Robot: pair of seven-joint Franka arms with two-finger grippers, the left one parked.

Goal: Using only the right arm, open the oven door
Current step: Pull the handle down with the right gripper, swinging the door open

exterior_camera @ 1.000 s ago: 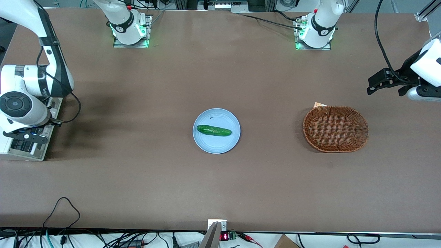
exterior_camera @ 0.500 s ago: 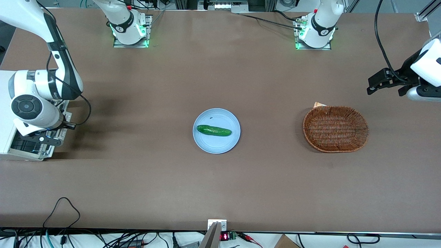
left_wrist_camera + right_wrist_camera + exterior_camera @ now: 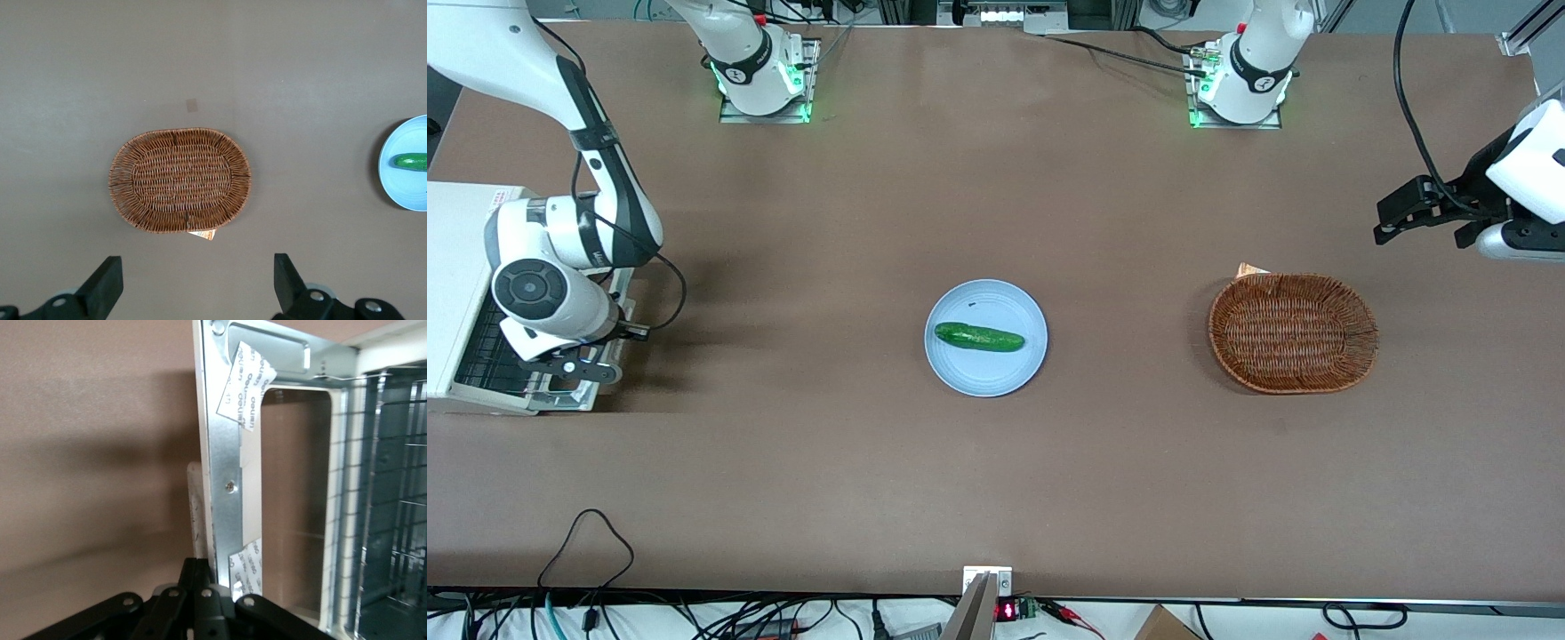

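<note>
The right arm (image 3: 560,258) is reaching down at its own end of the worktop (image 3: 996,462), wrist hanging right over the white oven (image 3: 458,267). The door (image 3: 574,391) is only partly swung down in front of the oven mouth, and the wire rack (image 3: 485,351) is showing inside. The claw (image 3: 569,369) is sitting at the door's outer edge. In the wrist view the claw (image 3: 200,587) is pressing up against the door (image 3: 223,453) frame, fingers drawn close together at the handle (image 3: 195,513) edge, though whether they are truly clenching the handle I cannot tell. Two strips of tape (image 3: 245,387) are sticking across the silver frame, and the glass window (image 3: 293,493) is letting the brown worktop show through. The rack (image 3: 393,487) is filling the oven opening beside the door.

Out in the middle, a cucumber (image 3: 979,337) is resting on a blue plate (image 3: 960,307). Toward the parked arm's end, a wicker basket (image 3: 1293,332) is sitting on the worktop, well apart from the plate, with a small card (image 3: 1250,269) peeking out from under its rim.
</note>
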